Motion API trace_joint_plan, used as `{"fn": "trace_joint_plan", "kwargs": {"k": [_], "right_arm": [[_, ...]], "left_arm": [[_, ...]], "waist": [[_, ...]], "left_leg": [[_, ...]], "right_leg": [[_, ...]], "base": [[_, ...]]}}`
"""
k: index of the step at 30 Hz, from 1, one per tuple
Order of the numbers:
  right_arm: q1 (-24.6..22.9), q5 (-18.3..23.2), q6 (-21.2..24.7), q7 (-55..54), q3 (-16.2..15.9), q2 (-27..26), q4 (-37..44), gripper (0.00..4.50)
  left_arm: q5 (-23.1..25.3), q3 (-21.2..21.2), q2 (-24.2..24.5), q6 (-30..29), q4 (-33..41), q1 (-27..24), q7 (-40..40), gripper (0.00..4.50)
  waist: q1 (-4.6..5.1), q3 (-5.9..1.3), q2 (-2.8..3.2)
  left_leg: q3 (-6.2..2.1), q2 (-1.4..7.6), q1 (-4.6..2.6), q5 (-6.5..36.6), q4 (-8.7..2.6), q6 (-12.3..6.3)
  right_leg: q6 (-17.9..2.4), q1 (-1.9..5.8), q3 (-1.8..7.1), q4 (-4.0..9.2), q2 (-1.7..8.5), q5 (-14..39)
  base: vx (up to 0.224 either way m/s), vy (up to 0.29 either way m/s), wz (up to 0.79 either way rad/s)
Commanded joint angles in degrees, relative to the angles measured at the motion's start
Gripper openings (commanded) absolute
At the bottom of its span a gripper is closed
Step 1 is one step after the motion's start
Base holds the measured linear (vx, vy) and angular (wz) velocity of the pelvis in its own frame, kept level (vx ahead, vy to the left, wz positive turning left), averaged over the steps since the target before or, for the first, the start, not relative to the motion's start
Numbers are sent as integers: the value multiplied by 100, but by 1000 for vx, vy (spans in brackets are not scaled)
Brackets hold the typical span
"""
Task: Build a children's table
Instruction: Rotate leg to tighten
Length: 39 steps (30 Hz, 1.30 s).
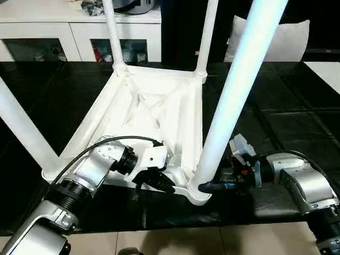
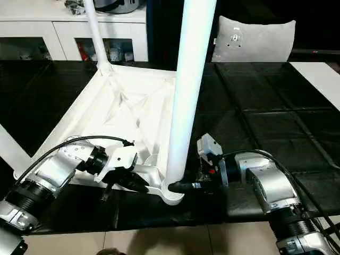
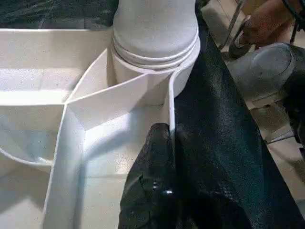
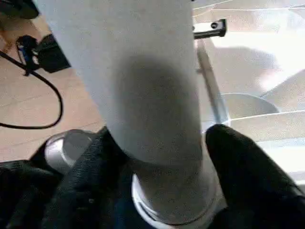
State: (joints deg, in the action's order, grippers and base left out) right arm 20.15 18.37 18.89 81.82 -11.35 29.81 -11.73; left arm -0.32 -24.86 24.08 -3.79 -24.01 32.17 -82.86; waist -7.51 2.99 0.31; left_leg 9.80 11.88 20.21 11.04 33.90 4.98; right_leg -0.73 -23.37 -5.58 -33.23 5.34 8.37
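One tabletop point(image 1: 154, 106); four legs point(image 1: 234, 90)

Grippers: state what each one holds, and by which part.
Left gripper pinches the tabletop rim by the near corner socket. Right gripper straddles the near leg at its base.

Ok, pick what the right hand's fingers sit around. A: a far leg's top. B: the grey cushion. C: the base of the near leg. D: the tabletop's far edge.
C: the right hand has a black finger on each side of the near leg, just above its corner socket.
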Motion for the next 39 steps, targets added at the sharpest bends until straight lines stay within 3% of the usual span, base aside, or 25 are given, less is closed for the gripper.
{"fn": "trace_joint_plan", "kwargs": {"k": [1,2,6,10,13,15,18,19,20,21,24,26,27,28,30,35,39], "right_arm": [[7,65,74,71,-21,63,121,259],[-10,109,130,74,-18,51,149,235],[-64,268,318,22,0,-7,242,214],[-192,407,666,-560,126,-334,501,208],[-215,153,795,-1442,177,-746,549,207],[-162,-58,873,-2101,228,-1056,461,207],[-35,-359,990,-3197,331,-1569,293,204],[13,-443,1022,-3500,380,-1701,218,204],[42,-492,1049,-3696,413,-1784,175,203],[105,-606,1043,-4111,500,-1948,71,200],[251,-909,1023,-5041,648,-2302,-163,200],[266,-967,930,-5234,703,-2411,-192,200],[264,-969,896,-5287,743,-2456,-176,233],[263,-961,873,-5318,781,-2479,-161,266],[250,-925,843,-5353,864,-2515,-94,269],[201,-857,692,-5188,904,-2425,3,317],[119,-868,426,-4659,787,-2018,55,356]], "left_arm": [[-22,-141,-74,102,44,164,-211,0],[-26,-126,-66,83,38,162,-195,0],[-52,-70,-70,6,18,146,-98,0],[-173,145,-190,-433,130,77,261,0],[-185,315,-375,-972,378,-10,812,0],[-166,406,-552,-1315,549,-74,1208,0],[-68,598,-1002,-1854,759,-139,2063,0],[-11,649,-1141,-1935,756,-127,2329,0],[25,678,-1224,-1985,753,-118,2494,0],[72,724,-1375,-2064,742,-109,2752,0],[197,838,-1841,-2222,719,-106,3550,0],[235,849,-2057,-2258,727,-124,3861,0],[256,850,-2139,-2292,747,-134,3959,0],[262,854,-2189,-2301,745,-135,4007,0],[291,859,-2291,-2364,774,-127,4126,0],[316,813,-2090,-2224,768,-96,3942,0],[267,725,-1700,-1992,759,-123,3445,0]], "waist": [[37,-406,-70],[23,-409,-64],[6,-401,-80],[-2,-392,-77],[60,-344,-70],[139,-329,-72],[324,-323,-98],[364,-322,-103],[479,-337,-100],[510,-331,-104],[632,-340,-100],[631,-349,-104],[616,-364,-94],[616,-364,-94],[594,-388,-85],[515,-431,-80],[460,-436,-64]], "left_leg": [[16,149,-15,1050,-402,-306],[19,149,-23,1017,-399,-306],[24,145,-26,1022,-400,-295],[18,140,-24,1091,-410,-252],[-6,90,-39,1424,-430,-79],[-21,63,-54,1541,-418,-5],[-60,35,6,1618,-417,58],[-65,24,22,1608,-416,42],[-87,7,53,1630,-406,15],[-81,-1,50,1662,-405,-23],[-69,-14,29,1643,-374,-117],[-49,-21,9,1613,-363,-173],[-41,3,17,1469,-378,-262],[-41,3,17,1469,-378,-262],[-35,44,39,1234,-399,-324],[0,47,80,677,-363,-450],[3,58,76,538,-359,-531]], "right_leg": [[-1043,324,262,332,303,1866],[-1059,322,264,326,304,1831],[-1035,320,265,332,302,1879],[-954,317,264,350,310,2070],[-666,283,221,455,310,2909],[-471,261,189,520,317,3352],[-188,294,113,579,300,3688],[-165,302,91,600,293,3695],[-126,326,52,618,293,3660],[-110,312,51,639,282,3671],[-201,265,41,661,265,3544],[-222,254,56,671,266,3483],[-342,259,101,625,264,3150],[-342,259,101,625,264,3150],[-558,289,149,521,250,2563],[-950,355,224,364,261,1539],[-1048,365,230,324,256,1244]], "base": [[0,0,0],[0,0,0],[0,0,0],[0,0,0],[0,0,0],[0,0,0],[0,0,0],[0,0,0],[0,0,0],[0,0,0],[0,0,0],[0,0,0],[0,0,0],[0,0,0],[0,0,0],[0,0,0],[0,0,0]]}}
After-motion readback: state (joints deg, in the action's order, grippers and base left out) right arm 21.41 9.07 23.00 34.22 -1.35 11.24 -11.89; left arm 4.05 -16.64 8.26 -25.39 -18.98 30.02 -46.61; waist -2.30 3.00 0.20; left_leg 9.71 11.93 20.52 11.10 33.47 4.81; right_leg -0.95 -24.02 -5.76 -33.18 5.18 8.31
